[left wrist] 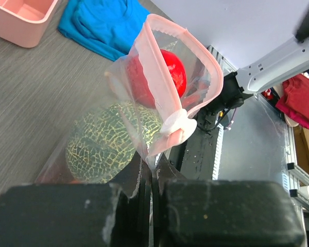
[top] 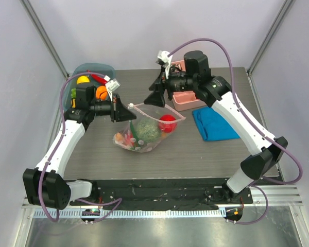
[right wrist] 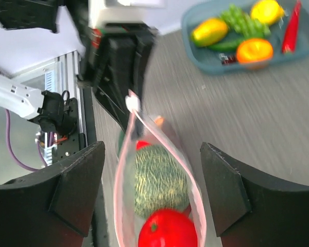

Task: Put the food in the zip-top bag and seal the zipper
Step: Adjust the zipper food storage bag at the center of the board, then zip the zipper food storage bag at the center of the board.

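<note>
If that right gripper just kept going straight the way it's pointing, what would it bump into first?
Most likely the zip-top bag, whose open mouth sits right ahead of the open right gripper, then the left gripper holding it. Depth is hard to judge.

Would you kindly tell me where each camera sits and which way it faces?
Top external: above, behind the bases, looking down on the table; both arms show.
Left wrist: on the left arm, facing the zip-top bag pinched in the left gripper.
Right wrist: above the bag, looking down through the open right gripper.
Shared: both wrist views show the red tomato.
</note>
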Robot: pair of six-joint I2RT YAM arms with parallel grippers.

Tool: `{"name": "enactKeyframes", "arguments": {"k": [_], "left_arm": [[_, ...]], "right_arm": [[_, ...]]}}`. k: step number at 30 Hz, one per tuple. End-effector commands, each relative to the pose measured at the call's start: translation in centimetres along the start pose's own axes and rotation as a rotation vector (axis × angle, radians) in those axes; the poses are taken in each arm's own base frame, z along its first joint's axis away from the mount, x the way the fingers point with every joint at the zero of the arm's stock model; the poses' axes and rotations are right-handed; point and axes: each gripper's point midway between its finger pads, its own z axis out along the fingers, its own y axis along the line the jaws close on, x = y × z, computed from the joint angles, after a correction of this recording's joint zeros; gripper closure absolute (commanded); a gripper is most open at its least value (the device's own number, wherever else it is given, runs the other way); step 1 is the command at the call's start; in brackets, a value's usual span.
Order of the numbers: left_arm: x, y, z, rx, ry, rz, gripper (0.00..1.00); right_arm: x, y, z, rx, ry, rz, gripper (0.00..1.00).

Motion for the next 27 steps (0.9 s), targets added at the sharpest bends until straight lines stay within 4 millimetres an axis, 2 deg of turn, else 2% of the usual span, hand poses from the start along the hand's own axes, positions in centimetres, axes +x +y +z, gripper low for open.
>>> {"name": "enactKeyframes", "arguments": {"k": [1, 6, 11, 14, 15, 17, 21, 27], "left_arm": [[-2.1, -2.2, -0.5, 0.046, -0.039, 0.158, 1.0], [-1.9, -2.7, -0.4, 0.043, -0.038, 0.197, 1.0], [-1.6, -3.0, -0.2, 0.05, -0.03, 0.194, 1.0], [-1.4, -3.1, -0.1, 0.049, -0.028, 0.193, 1.0], [-1.4, -3.1, 0.0, 0.048, -0.028, 0.186, 1.0], [-1.7, -3.0, -0.1, 0.039, -0.033, 0.19, 1.0], [-2.3, -3.0, 0.0, 0.029, -0.056, 0.191, 1.0], [-3.2, -3.5, -0.2, 0.026, -0.085, 0.197, 1.0]], "right_arm": [[-1.9, 1.7, 2.3, -0.08, -0.036, -0.175, 0.22], [-1.2, 3.2, 4.6, -0.134, -0.025, -0.25, 0.3], [-0.1, 2.9, 6.1, -0.126, -0.01, -0.275, 0.34], [-0.1, 3.2, 6.5, -0.132, -0.014, -0.28, 0.45], [0.0, 3.3, 6.5, -0.134, -0.012, -0.279, 0.53], [0.4, 3.4, 6.5, -0.138, -0.006, -0.286, 0.61], [1.4, 3.5, 6.1, -0.136, 0.011, -0.301, 0.83], [3.6, 3.2, 5.2, -0.112, 0.064, -0.313, 0.98]]}}
